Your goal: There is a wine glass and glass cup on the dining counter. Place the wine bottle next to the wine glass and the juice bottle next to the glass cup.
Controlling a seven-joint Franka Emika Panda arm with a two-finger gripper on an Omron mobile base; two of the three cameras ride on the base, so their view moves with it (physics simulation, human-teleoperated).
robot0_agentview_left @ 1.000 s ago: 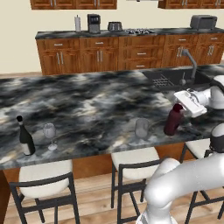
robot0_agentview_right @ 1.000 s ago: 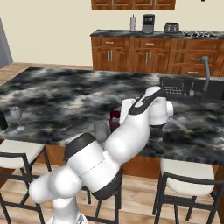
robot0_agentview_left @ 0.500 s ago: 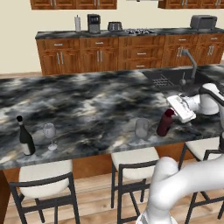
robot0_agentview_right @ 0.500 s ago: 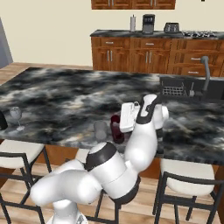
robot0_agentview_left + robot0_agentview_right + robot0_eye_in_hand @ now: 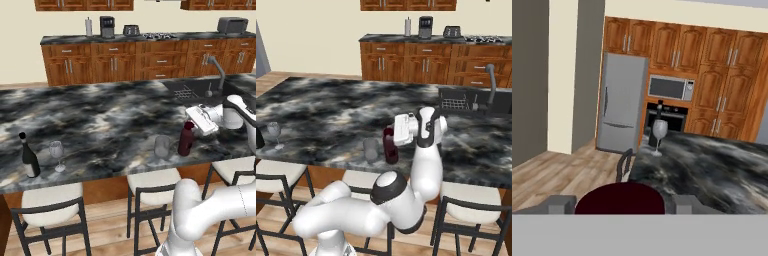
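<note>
I'm seeing the wine bottle [image 5: 29, 156] already standing beside the wine glass [image 5: 57, 152] — and my gripper [image 5: 192, 128] is clasping the juice bottle [image 5: 186, 139], upright just beside the glass cup [image 5: 162, 146] — release pending.

Broad bare tabletop [image 5: 100, 115] separates the wine bottle [image 5: 29, 156] and wine glass [image 5: 57, 153] from the glass cup [image 5: 161, 146] crowded beside the juice bottle [image 5: 186, 140].
</note>
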